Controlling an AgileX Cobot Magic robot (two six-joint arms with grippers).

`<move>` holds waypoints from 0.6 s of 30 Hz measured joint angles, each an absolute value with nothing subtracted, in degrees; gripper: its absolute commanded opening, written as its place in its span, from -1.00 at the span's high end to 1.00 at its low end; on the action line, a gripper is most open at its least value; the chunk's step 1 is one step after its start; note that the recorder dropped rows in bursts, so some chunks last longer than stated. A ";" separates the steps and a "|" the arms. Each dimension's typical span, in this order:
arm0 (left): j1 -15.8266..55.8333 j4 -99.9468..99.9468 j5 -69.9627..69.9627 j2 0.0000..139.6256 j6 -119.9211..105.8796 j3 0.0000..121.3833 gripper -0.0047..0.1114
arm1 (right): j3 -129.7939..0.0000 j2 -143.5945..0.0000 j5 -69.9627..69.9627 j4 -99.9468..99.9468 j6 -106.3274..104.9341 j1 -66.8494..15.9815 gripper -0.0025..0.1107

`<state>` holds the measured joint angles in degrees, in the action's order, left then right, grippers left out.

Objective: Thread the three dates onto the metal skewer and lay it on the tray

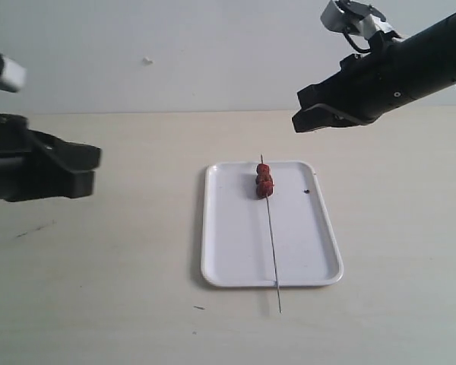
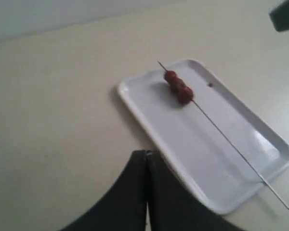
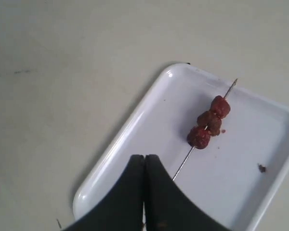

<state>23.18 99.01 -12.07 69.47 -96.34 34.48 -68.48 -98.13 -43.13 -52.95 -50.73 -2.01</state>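
Three dark red dates point(image 1: 264, 181) point(image 2: 178, 87) point(image 3: 209, 121) sit threaded close together near the far end of the thin metal skewer point(image 1: 272, 243) point(image 2: 231, 144) point(image 3: 185, 161). The skewer lies lengthwise on the white tray point(image 1: 228, 243) point(image 2: 168, 125) point(image 3: 135, 130), its near tip reaching past the tray's front rim. My left gripper point(image 1: 95, 166) point(image 2: 146, 153) is shut and empty, raised well to the left of the tray. My right gripper point(image 1: 296, 110) point(image 3: 144, 157) is shut and empty, raised above the table behind the tray's far right corner.
A small dark crumb point(image 1: 307, 190) point(image 3: 262, 168) lies on the tray right of the dates. A tiny dark speck point(image 1: 199, 308) marks the beige table in front of the tray. A pale wall stands behind the table.
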 measured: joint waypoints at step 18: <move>23.18 99.63 3.50 15.04 -93.12 8.78 0.92 | -68.48 -98.13 -42.92 -52.95 -49.38 -2.01 0.96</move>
